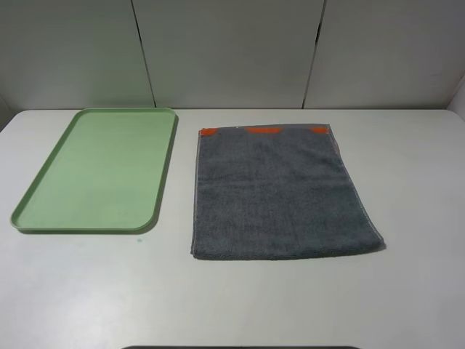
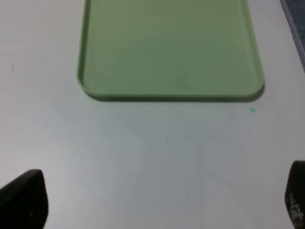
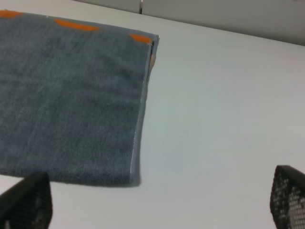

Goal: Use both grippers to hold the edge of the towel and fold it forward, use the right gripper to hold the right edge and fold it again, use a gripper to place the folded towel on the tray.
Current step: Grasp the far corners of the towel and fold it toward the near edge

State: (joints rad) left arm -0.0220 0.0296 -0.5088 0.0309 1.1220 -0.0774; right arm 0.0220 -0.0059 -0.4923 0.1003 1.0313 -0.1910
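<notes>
- Left hand (image 2: 159, 200) sits closest to its camera: two black fingertips (image 2: 24, 199) show at the frame's lower corners, spread wide and released, gripping nothing, above bare table (image 2: 157, 152).
- Right hand (image 3: 157, 198) is likewise released, its black tips far apart over bare table just off the near right corner of the towel (image 3: 71, 95).
- In the high view the towel lies flat on the right half of the table; it is dark grey terry, roughly square.
- Its plain hem (image 1: 287, 255) faces the near side, while the orange marks (image 1: 265, 130) run along the far hem, toward the wall panels (image 1: 225, 51).
- A pale stitched border runs down the towel's right side.
- The tray (image 1: 94, 174), light green with a low rim and rounded corners, lies left of the towel and apart from it, with a strip of bare table between them.
- A small teal speck (image 1: 139, 241) marks the table just beside the tray's near right corner.
- A dark strip (image 1: 240, 347) crosses the bottom edge of the high view; what it is cannot be told.
</notes>
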